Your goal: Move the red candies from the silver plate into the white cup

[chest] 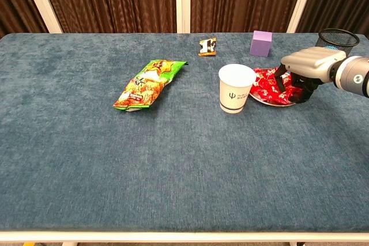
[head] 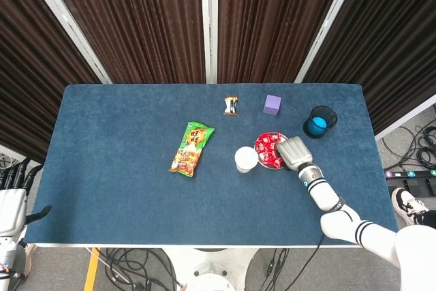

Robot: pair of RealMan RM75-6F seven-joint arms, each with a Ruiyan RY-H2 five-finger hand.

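Right hand (chest: 301, 68) hangs palm-down over the far-right part of the silver plate (chest: 260, 99), its fingers curled down into the red candies (chest: 270, 87), though whether it has pinched one cannot be told. Going left to right: a green snack bag (chest: 147, 83) with unreadable print, a small wrapped candy (chest: 207, 46), then the white cup (chest: 235, 87), bearing a small dark logo, touching the plate's left edge, likely for a short carry.

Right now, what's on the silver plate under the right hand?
Red candies are piled on the silver plate, next to the white cup. The right hand reaches down over the plate's far-right side, hiding the candies beneath it and any grasp.
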